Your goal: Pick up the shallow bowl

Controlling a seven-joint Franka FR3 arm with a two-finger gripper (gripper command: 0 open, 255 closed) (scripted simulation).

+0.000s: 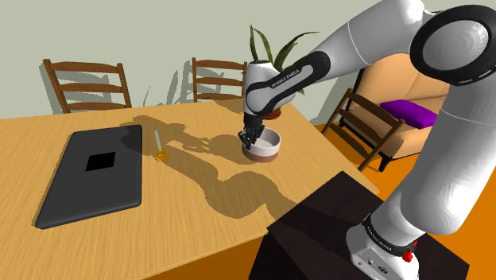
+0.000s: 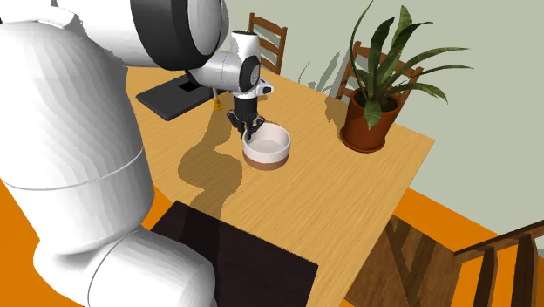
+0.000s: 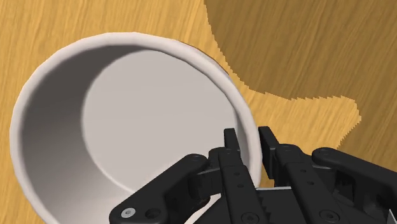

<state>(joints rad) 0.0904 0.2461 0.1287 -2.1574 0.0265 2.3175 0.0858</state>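
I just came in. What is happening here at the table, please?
A white robot arm is reaching down to a shallow white bowl with a brown base on the wooden table. Its black gripper is closed on the bowl's rim, one finger inside and one outside. The bowl seems to rest on the table, so it is gripped but not yet lifted.

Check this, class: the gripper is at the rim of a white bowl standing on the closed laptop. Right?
No. The bowl stands on the wooden table, well apart from the laptop, as the shoulder view shows. The gripper is at its rim, and the laptop is closed.
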